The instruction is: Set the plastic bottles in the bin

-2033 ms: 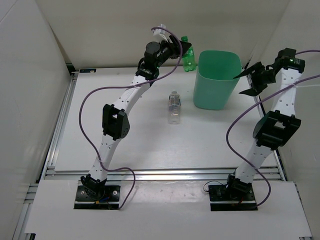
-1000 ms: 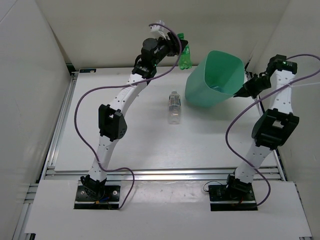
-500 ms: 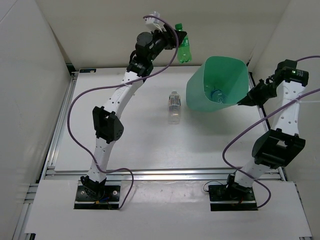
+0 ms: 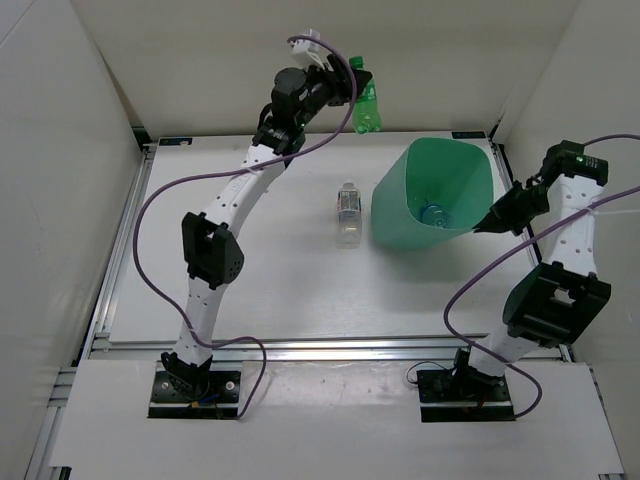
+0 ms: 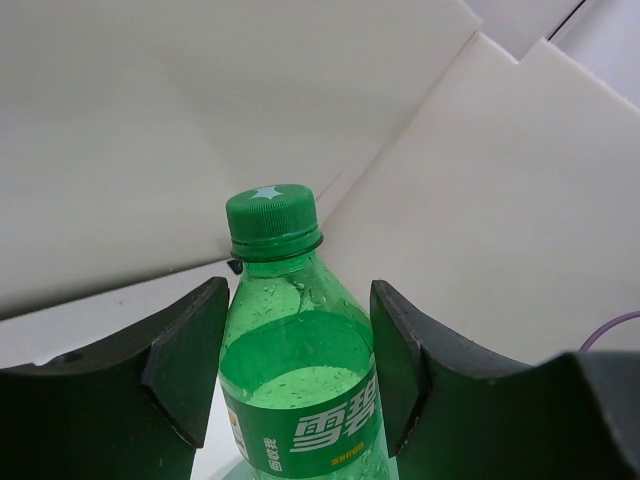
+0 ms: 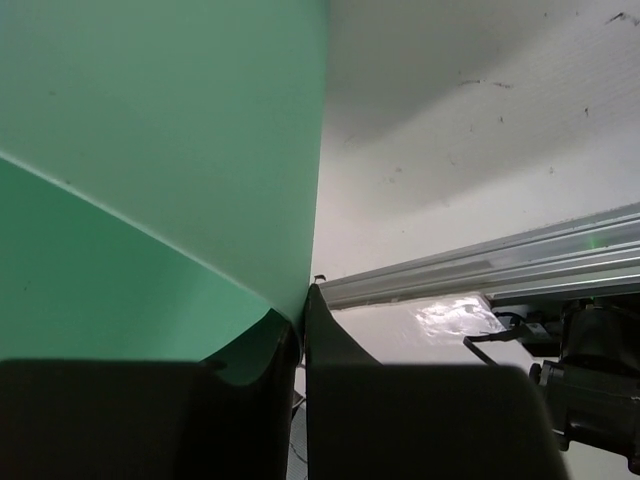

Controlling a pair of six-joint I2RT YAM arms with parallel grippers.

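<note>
The left gripper (image 4: 343, 90) is clamped around the green bottle (image 5: 300, 390), holding it upright in the air by the back wall. The right gripper (image 6: 300, 335) pinches the rim of the tilted bin (image 4: 398, 215), with a second bottle (image 4: 433, 214) showing some blue inside it. A clear bottle (image 4: 348, 213) lies on the worktop (image 4: 250, 270) just left of the bin.

Top view: bright, even, diffuse overhead light, sharp throughout. Only faint soft shadows on the tabletop (image 4: 270, 280). Left wrist: bottle (image 5: 300, 380) crisp and well lit, fingers (image 5: 190, 350) near-black, no detail. Right wrist: bin (image 6: 150, 150) wall very close, soft. Glare patch below the rail (image 6: 480, 265); bottom crushed to black.
</note>
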